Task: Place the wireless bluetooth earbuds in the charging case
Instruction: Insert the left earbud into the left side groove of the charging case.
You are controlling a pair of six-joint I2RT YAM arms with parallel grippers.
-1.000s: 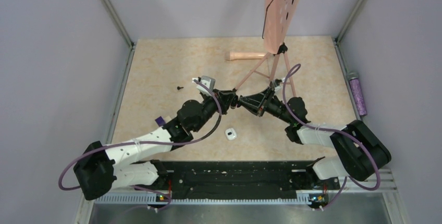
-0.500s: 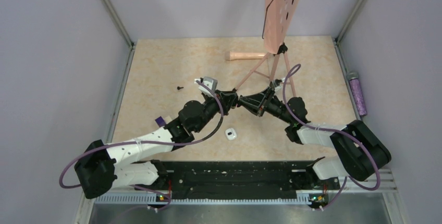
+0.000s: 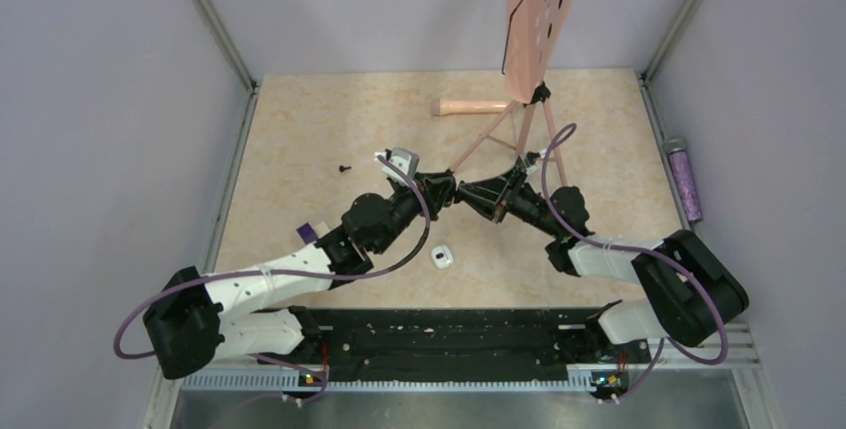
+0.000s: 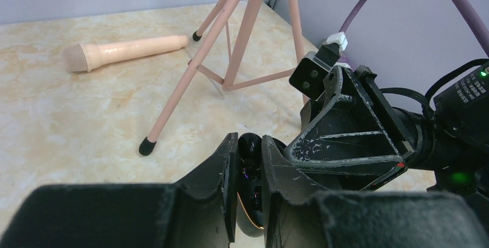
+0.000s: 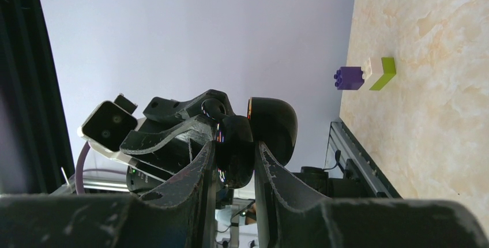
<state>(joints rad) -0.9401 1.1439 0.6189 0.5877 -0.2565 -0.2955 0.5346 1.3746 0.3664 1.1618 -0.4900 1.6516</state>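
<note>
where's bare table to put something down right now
Bare: the far-left corner, beyond the earbud and left of the microphone; and the right strip between the tripod and the table edge. Crowded mid-table, where the left gripper and right gripper both clamp the charging case.

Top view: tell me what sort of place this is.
Probably a robot test cell: plain walls box in a marble-pattern table, a left arm and a right arm are bolted at its near edge, and props, a tripod and a microphone, sit on it.
</note>
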